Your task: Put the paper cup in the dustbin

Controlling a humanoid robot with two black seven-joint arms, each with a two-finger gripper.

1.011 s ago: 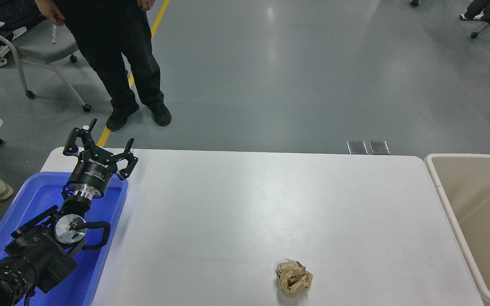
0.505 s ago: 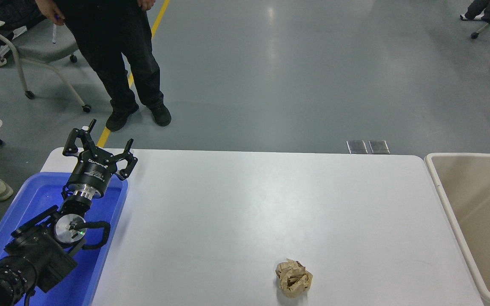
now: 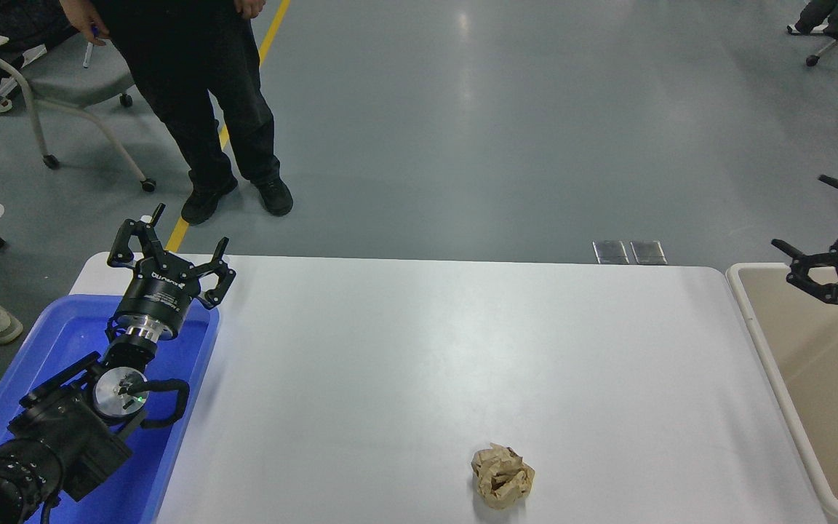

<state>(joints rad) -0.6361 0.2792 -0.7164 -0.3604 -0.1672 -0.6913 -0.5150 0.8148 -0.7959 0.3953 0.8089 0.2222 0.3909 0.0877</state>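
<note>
Right gripper point(image 3: 826, 233) has just come into view at the right edge; it was absent from both earlier frames. It now hangs above the far left corner of the dustbin point(image 3: 753, 320), fingers spread wide, nothing between them.

Left gripper point(image 3: 172, 251) unchanged: parked at lower left over the blue tray point(image 3: 62, 342), fingers splayed, holding nothing.

Paper cup: crumpled, on the tabletop point(image 3: 419, 364), not in the part of the dustbin interior that shows. The bin runs off the right edge, but the cup does not lie in the hidden part.

Only loose item on the tabletop is the crumpled brown paper cup point(image 3: 503, 476), near the front edge, not moved across the frames. Person point(image 3: 201, 102) stands beyond the far left corner.

Judgement: an empty, spread gripper over the bin with the cup still on the tabletop fits a drop not yet made, with the arm in transit over the bin. Task barely begun.
</note>
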